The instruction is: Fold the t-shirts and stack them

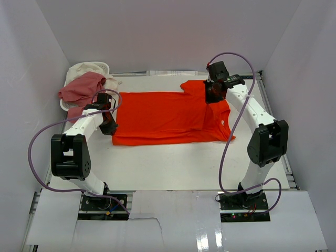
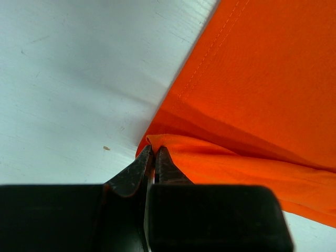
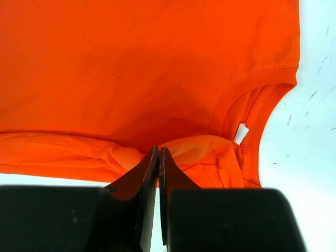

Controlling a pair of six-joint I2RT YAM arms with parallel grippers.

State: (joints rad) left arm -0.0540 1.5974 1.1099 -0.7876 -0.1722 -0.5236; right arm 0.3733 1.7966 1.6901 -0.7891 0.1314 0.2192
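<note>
Basket (image 1: 106, 67) near left pincer (image 1: 111, 127)

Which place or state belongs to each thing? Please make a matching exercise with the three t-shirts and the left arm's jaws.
Things:
1. orange-red t-shirt
2. dusty pink t-shirt
3. cream-white t-shirt
4. left jaws

Places or states:
A. at the far side of the basket
B. shut on an orange fabric edge
C. spread across the middle of the table
D. heaped on the basket's near side

Pairs: 1-C; 2-D; 3-A; 4-B
</note>
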